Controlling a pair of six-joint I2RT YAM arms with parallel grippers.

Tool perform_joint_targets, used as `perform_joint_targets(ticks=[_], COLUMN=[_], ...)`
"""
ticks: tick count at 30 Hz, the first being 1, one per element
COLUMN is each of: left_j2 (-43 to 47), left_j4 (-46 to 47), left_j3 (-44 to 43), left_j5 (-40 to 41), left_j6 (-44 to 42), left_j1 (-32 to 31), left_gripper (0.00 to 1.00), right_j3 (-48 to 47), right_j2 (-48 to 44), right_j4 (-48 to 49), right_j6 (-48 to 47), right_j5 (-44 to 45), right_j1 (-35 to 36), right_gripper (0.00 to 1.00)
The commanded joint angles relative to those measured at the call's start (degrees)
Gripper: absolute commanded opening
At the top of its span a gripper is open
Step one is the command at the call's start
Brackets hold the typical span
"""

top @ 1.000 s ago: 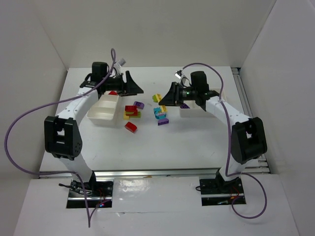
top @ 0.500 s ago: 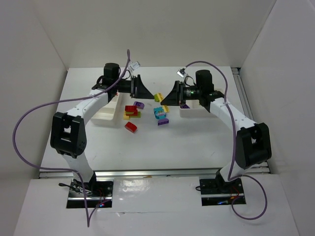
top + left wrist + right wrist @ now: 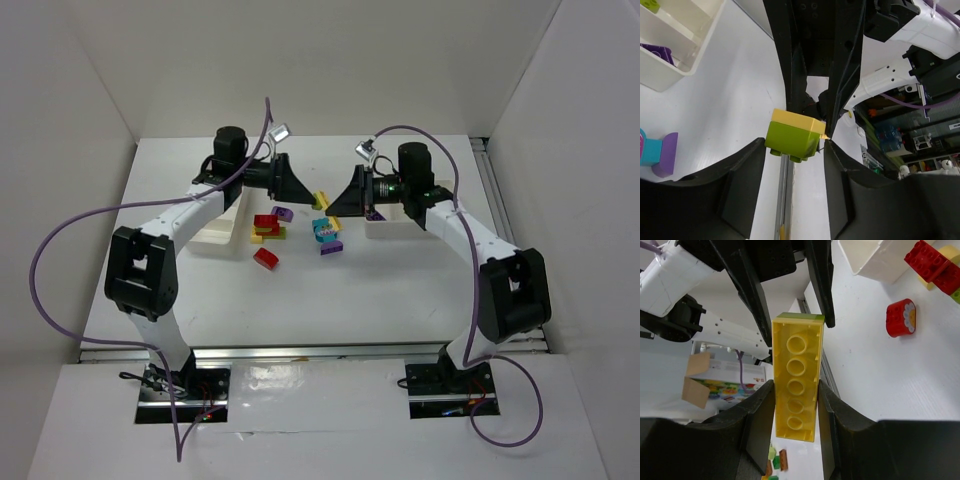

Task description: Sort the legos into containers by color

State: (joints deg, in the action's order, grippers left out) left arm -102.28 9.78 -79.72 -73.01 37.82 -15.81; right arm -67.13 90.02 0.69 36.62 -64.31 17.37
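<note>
1. Top view: the left arm [image 3: 180,210] covers part of the left tray [image 3: 212,238], and the right arm [image 3: 455,225] covers much of the right tray [image 3: 392,228].
2. Above the white desk [image 3: 380,290], between white walls [image 3: 70,80], the right gripper [image 3: 795,390] clamps a yellow brick [image 3: 795,365]. The left gripper [image 3: 792,150] is closing around the lime green brick [image 3: 789,140] joined to it.

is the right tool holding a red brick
No, the right tool grips a long yellow brick with a green brick on its far end.

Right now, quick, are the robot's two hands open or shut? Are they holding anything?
Left gripper: partly open, closing around the lime green brick.
Right gripper: closed on the yellow brick.
</note>
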Motion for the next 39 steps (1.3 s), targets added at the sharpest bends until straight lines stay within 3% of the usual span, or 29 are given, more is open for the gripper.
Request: perform_joint_targets(ticks=[1, 4, 7, 8, 13, 18, 23, 28, 35, 39], left_j2=[-0.64, -0.64, -1.17, -1.78, -2.83, -2.84, -2.22, -1.08, -2.05, -3.28], left_j4=[5.15, 7.44, 8.06, 7.28, -3.61, -12.22, -17.86, -18.48, -19.01, -19.01], left_j3=[-0.7, -0.17, -0.17, -0.69, -2.72, -1.58, -1.05, -4.9, -13.87, -15.02], left_j5=[-3.8, -3.8, -4.33, -4.33, -0.47, 3.84, 7.0, 13.24, 17.38, 21.32], left_j6=[0.58, 2.25, 3.05, 3.05, -2.75, -6.44, -9.78, -5.92, -1.0, 1.72], left_j1=[-0.18, -0.18, -0.18, -0.18, 1.3, 5.35, 7.28, 8.78, 7.12, 6.06], left_gripper=[0.57, 0.46, 0.18, 0.01, 0.0, 0.0, 0.0, 0.0, 0.0, 0.0], right_j3=[-0.1, -0.1, -0.1, -0.1, -2.21, -1.16, -1.16, -7.22, -6.61, -7.22], right_j2=[0.42, 0.95, 0.95, 0.95, 0.34, -2.73, -2.22, 4.63, 10.7, 14.21], right_j4=[4.58, 4.58, 3.88, 3.1, -6.92, -9.03, -11.31, -20.98, -19.06, -17.83], right_j6=[1.08, 1.08, 1.08, 1.08, -4.36, -4.37, -6.28, -11.57, -11.57, -11.57], right_j5=[-1.34, -1.34, -1.34, -0.47, 8.22, 17.71, 20.98, 30.56, 34.43, 37.68], right_j1=[-0.23, -0.23, -0.23, -0.23, -0.75, -1.28, -0.76, 5.29, 10.05, 11.29], right_gripper=[0.13, 0.13, 0.13, 0.13, 0.13, 0.13, 0.13, 0.13, 0.18, 0.27])
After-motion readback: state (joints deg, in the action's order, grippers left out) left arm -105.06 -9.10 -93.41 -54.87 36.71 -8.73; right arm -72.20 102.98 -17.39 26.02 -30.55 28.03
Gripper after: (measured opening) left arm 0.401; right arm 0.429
